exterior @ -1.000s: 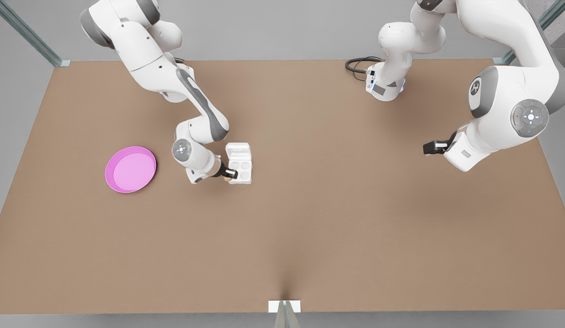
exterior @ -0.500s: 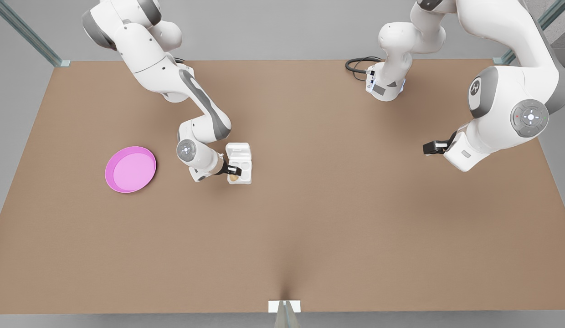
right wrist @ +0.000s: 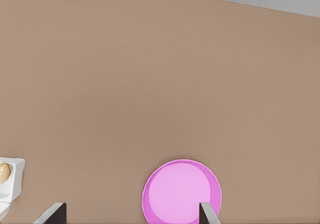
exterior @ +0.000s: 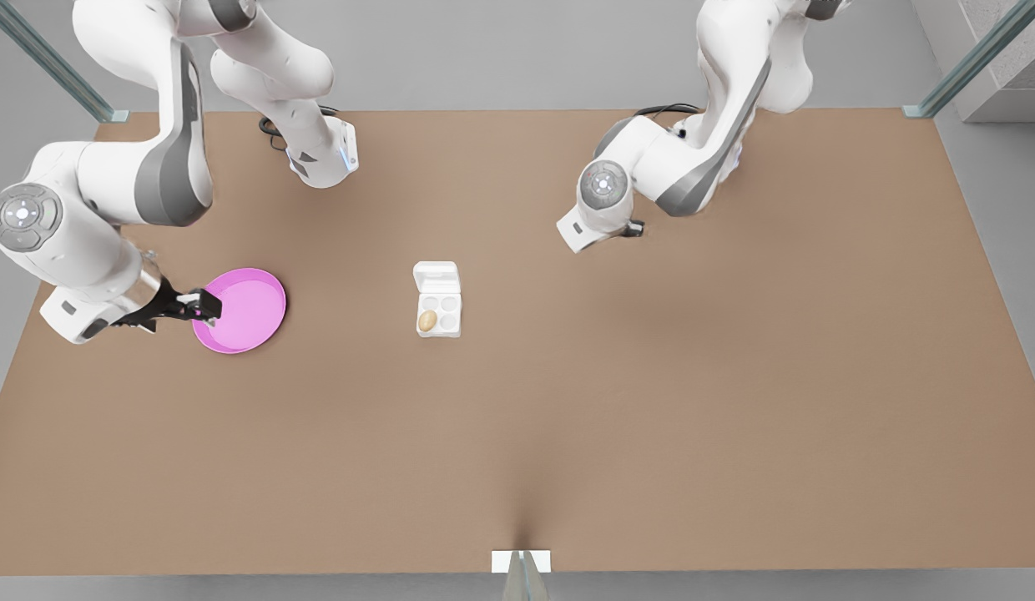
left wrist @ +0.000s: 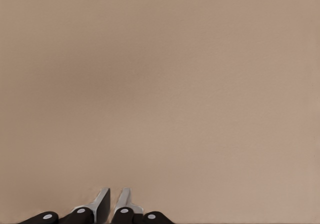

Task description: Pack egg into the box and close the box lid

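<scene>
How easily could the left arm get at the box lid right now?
Probably easily. The box lid is open and uncovered, and only bare table lies between it and the left gripper. The right gripper waits at the pink plate's edge, out of the way.

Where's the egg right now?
The egg sits in the box's near cup on the front view's left, lid open, with the pink plate farther left.
</scene>
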`<state>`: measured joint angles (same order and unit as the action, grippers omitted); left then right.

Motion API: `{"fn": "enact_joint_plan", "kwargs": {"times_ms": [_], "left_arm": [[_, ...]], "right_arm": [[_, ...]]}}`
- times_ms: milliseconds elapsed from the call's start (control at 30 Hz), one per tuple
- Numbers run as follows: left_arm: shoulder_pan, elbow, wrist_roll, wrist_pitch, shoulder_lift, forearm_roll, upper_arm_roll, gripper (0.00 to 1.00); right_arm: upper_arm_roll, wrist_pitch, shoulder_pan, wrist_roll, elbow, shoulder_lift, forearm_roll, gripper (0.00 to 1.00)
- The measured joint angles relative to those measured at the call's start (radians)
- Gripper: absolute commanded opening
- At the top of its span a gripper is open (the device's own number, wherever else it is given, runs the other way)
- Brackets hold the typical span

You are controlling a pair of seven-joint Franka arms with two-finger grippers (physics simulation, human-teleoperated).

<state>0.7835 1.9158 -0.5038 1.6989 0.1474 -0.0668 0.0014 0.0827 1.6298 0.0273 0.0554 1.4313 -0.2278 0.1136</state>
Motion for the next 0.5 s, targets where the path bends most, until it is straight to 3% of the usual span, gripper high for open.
{"fn": "enact_joint_plan", "kwargs": {"times_ms": [67,133,333,500], "left_arm": [[0.09,-0.036,-0.135,0.077,0.066,-0.052,0.002,0.21],[0.184,-0.18,-0.272,0.091,0.197,-0.096,0.0,0.21],[0.281,-0.561,-0.486,0.116,0.499,-0.171,0.0,0.21],[0.307,-0.728,-0.514,0.181,0.656,-0.193,0.002,0.21]], "right_arm": [[-0.001,0.04,0.013,0.0,0.0,-0.029,-0.012,1.0],[-0.001,0.044,0.01,0.001,-0.001,-0.041,-0.012,1.0],[-0.001,0.044,0.011,0.001,-0.002,-0.05,-0.011,1.0],[-0.001,0.044,0.011,0.001,-0.002,-0.05,-0.009,1.0]]}}
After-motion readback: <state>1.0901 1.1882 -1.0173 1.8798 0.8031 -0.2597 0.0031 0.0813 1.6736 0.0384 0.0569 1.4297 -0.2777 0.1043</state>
